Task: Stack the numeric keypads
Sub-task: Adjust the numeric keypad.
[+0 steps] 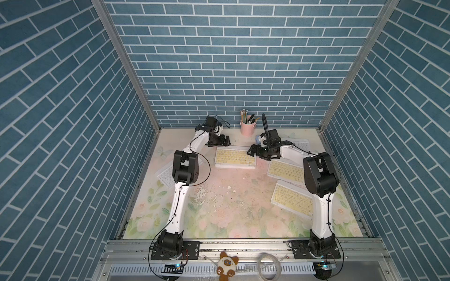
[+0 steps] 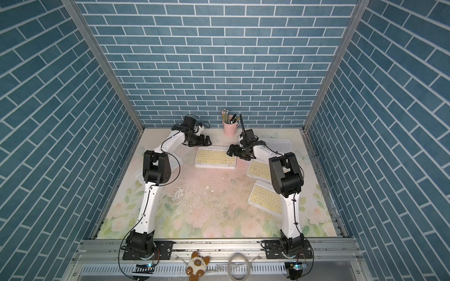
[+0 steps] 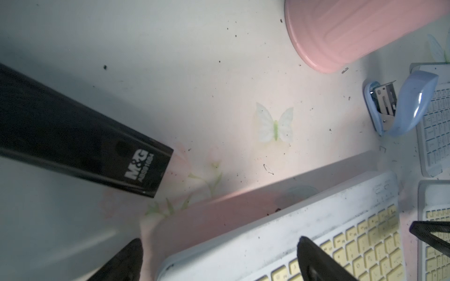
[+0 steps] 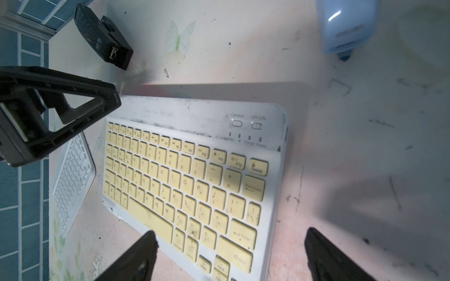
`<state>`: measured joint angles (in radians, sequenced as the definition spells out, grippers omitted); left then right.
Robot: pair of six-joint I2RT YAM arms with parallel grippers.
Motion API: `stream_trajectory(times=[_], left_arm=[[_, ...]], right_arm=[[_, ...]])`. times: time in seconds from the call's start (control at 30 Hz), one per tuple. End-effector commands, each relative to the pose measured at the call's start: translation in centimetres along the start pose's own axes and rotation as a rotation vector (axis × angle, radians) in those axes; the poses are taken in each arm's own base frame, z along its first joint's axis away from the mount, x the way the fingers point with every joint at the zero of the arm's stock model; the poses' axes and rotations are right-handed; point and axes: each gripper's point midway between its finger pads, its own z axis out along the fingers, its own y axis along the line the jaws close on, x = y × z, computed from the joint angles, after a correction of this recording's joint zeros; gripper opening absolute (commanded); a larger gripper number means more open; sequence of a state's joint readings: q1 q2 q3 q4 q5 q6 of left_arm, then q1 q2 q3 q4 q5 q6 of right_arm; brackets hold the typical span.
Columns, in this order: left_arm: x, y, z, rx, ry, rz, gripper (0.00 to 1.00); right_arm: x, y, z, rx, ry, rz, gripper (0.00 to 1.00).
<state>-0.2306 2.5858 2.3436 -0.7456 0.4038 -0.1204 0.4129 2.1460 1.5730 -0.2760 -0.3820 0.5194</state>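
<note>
A pink cup (image 1: 247, 129) of pencils stands at the back of the worktop (image 1: 226, 202). Just in front of the cup, toward the arm bases, the middle keypad (image 1: 235, 158) lies flat, with yellow keys in a white frame.

The right pincer (image 1: 252, 152) hovers at this keypad's right end, in front and slightly right of the cup. Its jaws stand wide apart and grip nothing. In the right wrist view one finger (image 4: 136, 258) is over the keys and the other over bare worktop.

The left pincer (image 1: 227, 141) sits left of the cup, beside the middle keypad's far left corner, its jaws also spread and empty.

Right and forward of the cup lie a second yellow keypad (image 1: 283, 171) and, further forward, a third yellow keypad (image 1: 292, 200). Both are angled and partly hidden by the right arm. A white keypad (image 1: 300, 145) lies right of the cup near the back wall. Another white keypad (image 1: 165, 176) lies well left and forward of the cup, under the left arm's elbow.

A blue stapler (image 1: 257, 138) sits just right of the cup, and a black stapler (image 3: 85, 146) lies left of it.
</note>
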Motion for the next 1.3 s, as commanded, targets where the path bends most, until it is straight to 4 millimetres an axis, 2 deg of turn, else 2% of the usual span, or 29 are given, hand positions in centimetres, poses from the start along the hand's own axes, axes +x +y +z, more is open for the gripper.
stream_trajectory(times=[0.0,0.4,0.67,0.83,1.03,1.27], left_arm=[[-0.8,-1.3,-2.3,0.008,-0.026,0.024,1.0],[-1.5,-1.7,-3.9,0.018,-0.05,0.008,1.0],[-0.8,-0.8,-4.6,0.023,-0.05,-0.055,0.99],[-0.6,-0.3,-6.0,0.049,-0.085,-0.13,0.99],[0.7,0.7,-7.3,0.053,-0.098,-0.231,1.0],[2.7,0.6,-8.0,0.067,-0.073,-0.311,1.0]], right_arm=[[-0.8,-0.1,0.6,-0.001,0.001,0.016,0.95],[-2.4,-1.5,3.1,0.069,0.032,-0.002,0.95],[-3.3,-1.3,3.5,0.075,0.018,-0.013,0.94],[-3.8,-1.2,3.6,0.078,0.014,-0.016,0.94],[-4.3,-0.7,4.0,0.07,0.012,-0.022,0.94],[-4.4,-0.3,4.3,0.077,0.005,-0.032,0.94]])
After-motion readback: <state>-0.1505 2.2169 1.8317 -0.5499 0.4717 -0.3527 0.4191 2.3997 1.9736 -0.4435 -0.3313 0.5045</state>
